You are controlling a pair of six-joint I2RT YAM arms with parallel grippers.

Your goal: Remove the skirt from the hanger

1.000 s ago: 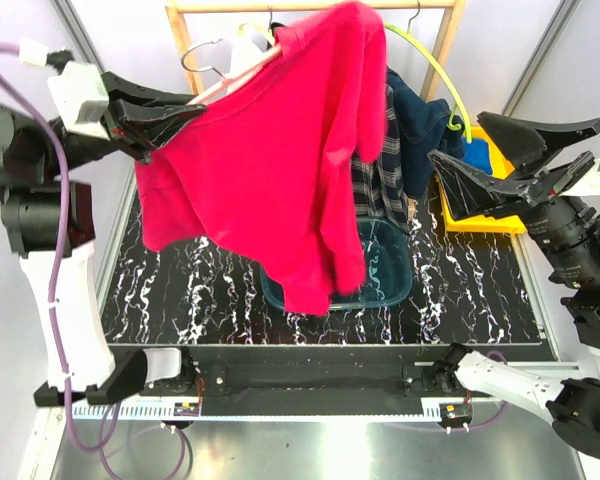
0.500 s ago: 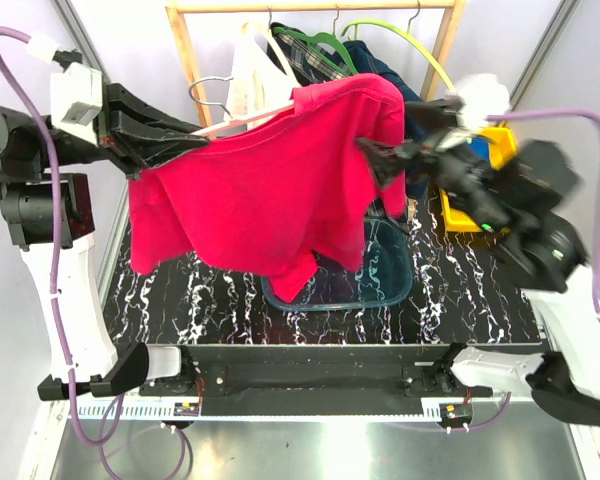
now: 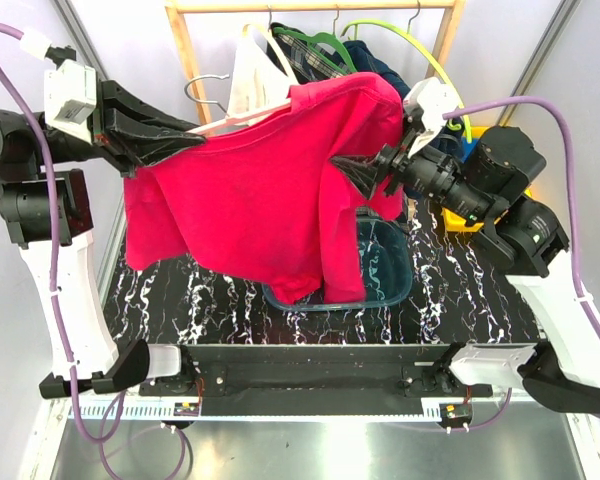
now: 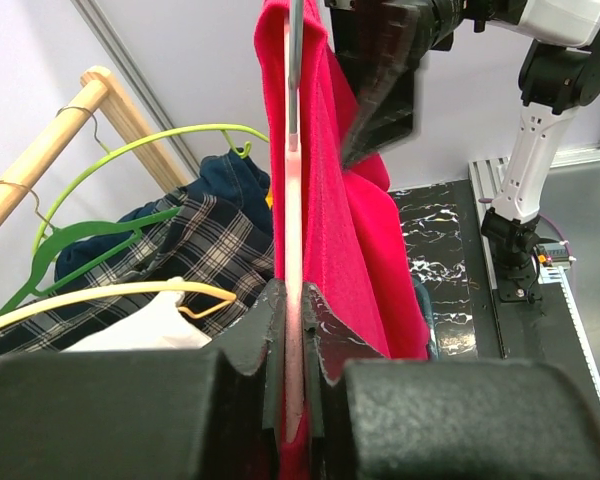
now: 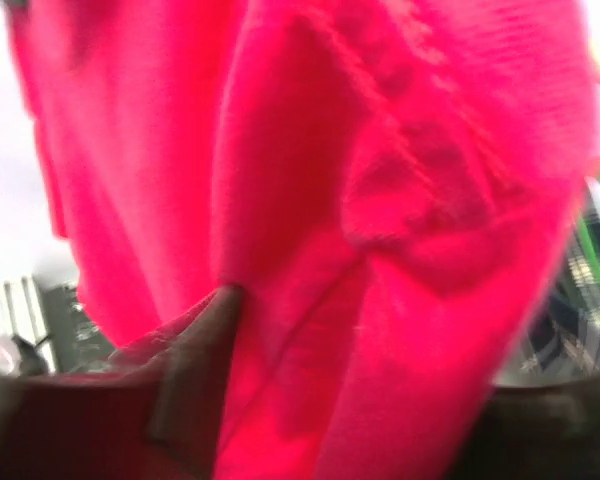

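Wooden rack [image 3: 185, 55] at back, black marbled table [image 3: 480, 290] below. Red skirt hung on its pale pink hanger, in front of the plaid garment. Probably light, soft, floppy; grab at waistband by the hanger. Up high, left gripper [image 4: 292, 300] was pinched tight on the pale pink hanger [image 4: 294, 190] carrying the red garment. Outstretched right gripper [image 3: 345, 165] poked into red cloth; jaws unclear.

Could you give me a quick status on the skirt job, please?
Left hand shut on the pale hanger carrying the red skirt. Right hand at the skirt's edge, grip unclear. Skirt still on its hanger.
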